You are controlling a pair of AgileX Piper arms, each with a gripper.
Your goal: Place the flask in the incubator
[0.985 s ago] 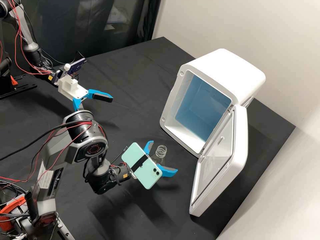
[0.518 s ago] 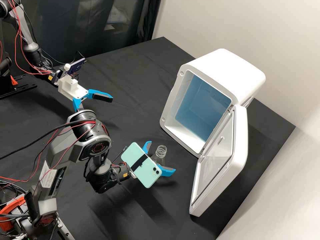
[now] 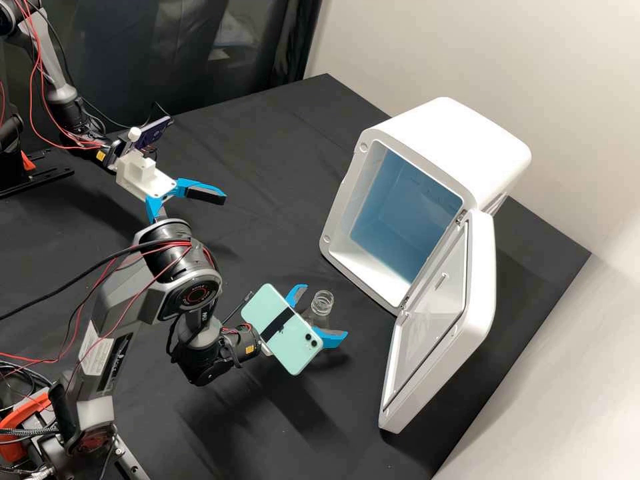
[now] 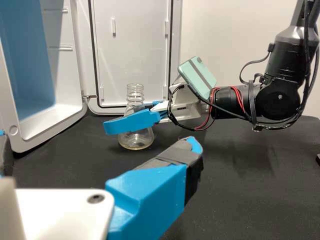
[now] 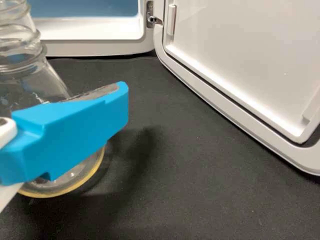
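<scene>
A clear glass flask (image 3: 322,303) stands upright on the black bench just in front of the white incubator (image 3: 467,147), whose door (image 3: 460,313) hangs wide open and shows a blue inside. My right gripper (image 3: 319,312) is open, low over the bench, with one blue finger on each side of the flask's body. In the right wrist view one finger (image 5: 65,135) lies close against the flask (image 5: 25,65). The left wrist view shows the flask (image 4: 135,97) between those fingers (image 4: 132,122). My left gripper (image 3: 185,205) hangs open and empty, well back from the flask.
A mint-green phone (image 3: 283,330) is strapped to the right wrist. Red cables and arm bases crowd the bench's left side. The bench edge runs close behind and beside the incubator, and the open door stands just right of the flask.
The right gripper's fingers have drawn a little closer together around the flask, and its arm has shifted slightly. The flask and the left arm have not moved.
</scene>
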